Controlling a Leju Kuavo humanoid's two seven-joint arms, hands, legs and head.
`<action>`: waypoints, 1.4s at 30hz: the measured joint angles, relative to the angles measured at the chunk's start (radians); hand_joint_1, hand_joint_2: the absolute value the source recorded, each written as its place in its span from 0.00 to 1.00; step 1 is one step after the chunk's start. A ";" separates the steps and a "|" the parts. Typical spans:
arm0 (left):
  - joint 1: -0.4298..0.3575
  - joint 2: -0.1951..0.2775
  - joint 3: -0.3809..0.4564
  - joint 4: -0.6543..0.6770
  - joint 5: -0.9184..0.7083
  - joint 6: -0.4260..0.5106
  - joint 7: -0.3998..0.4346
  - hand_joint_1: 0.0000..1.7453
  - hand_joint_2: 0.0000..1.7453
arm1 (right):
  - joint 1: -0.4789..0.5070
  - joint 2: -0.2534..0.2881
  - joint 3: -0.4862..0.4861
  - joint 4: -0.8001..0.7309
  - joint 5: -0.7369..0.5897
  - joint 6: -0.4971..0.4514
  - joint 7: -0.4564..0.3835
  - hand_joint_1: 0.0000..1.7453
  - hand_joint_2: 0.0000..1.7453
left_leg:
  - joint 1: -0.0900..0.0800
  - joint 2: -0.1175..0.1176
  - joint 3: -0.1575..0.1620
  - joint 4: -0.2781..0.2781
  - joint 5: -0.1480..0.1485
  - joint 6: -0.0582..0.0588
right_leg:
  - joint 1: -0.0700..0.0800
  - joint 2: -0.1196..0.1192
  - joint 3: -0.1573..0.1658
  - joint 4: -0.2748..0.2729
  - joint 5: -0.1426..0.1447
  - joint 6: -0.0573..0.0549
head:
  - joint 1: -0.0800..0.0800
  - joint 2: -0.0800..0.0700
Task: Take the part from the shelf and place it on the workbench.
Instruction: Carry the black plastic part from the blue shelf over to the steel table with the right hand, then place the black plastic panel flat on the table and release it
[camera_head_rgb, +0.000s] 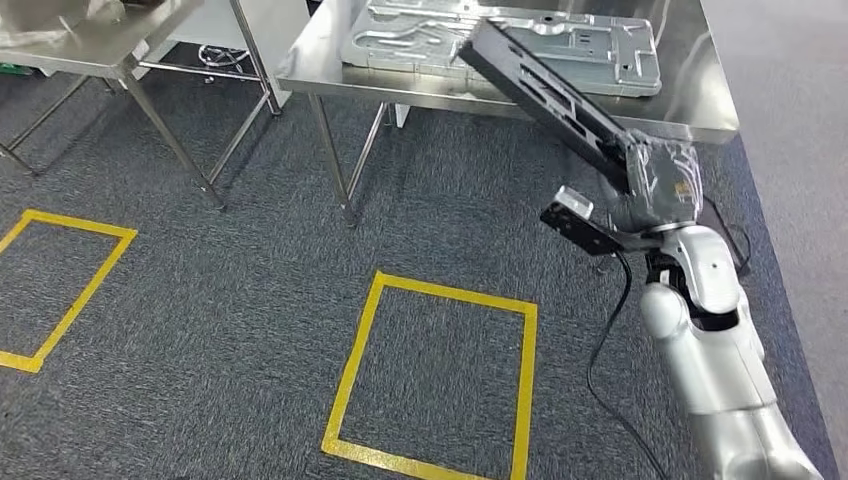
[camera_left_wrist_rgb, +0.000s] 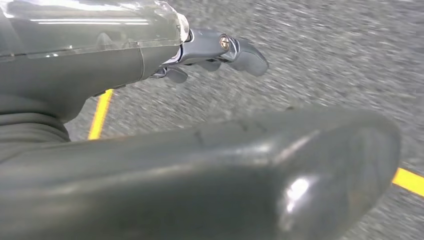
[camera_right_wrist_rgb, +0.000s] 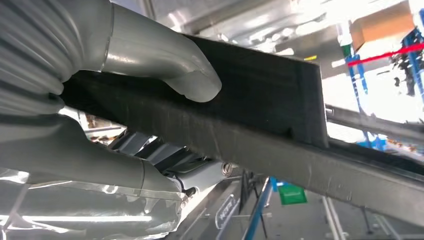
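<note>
The part (camera_head_rgb: 545, 95) is a long black slotted bar. My right hand (camera_head_rgb: 660, 180) grips it at its near end, and it slants up and to the left, its far end over the steel workbench (camera_head_rgb: 700, 95). In the right wrist view the thumb (camera_right_wrist_rgb: 170, 60) presses on the bar's (camera_right_wrist_rgb: 270, 100) dark face, with the fingers (camera_right_wrist_rgb: 165, 160) wrapped below it. A silver stamped panel (camera_head_rgb: 500, 40) lies on the bench under the bar's tip. My left hand (camera_left_wrist_rgb: 150, 165) hangs over the grey carpet, fingers (camera_left_wrist_rgb: 235, 47) stretched out, holding nothing.
A second steel table (camera_head_rgb: 110, 45) stands at the far left, with a gap between it and the bench. Yellow tape squares (camera_head_rgb: 430, 370) (camera_head_rgb: 50, 290) mark the carpet. A black cable (camera_head_rgb: 610, 330) hangs beside my right arm. Bench legs (camera_head_rgb: 335, 160) stand ahead.
</note>
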 joint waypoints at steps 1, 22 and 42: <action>0.000 -0.002 0.000 0.000 -0.002 -0.002 0.003 0.00 0.00 | -0.015 0.014 0.007 0.019 0.006 -0.002 0.001 1.00 1.00 | 0.000 0.000 -0.047 0.061 -0.026 -0.001 | 0.002 0.001 0.012 -0.001 -0.010 -0.004 | -0.001 0.000; 0.010 -0.018 -0.001 0.002 -0.018 0.000 0.038 0.00 0.00 | -0.175 0.169 0.181 0.254 0.064 0.037 0.034 1.00 1.00 | -0.018 -0.016 0.032 -0.185 0.078 0.061 | 0.003 0.003 -0.045 0.090 -0.058 0.047 | 0.003 0.000; 0.017 -0.024 -0.001 0.004 -0.019 -0.005 0.035 0.00 0.00 | -0.226 0.163 0.197 0.298 0.079 0.060 0.061 1.00 1.00 | -0.009 -0.002 -0.071 -0.157 0.140 0.036 | 0.010 0.009 0.120 -0.009 -0.087 0.035 | -0.008 0.000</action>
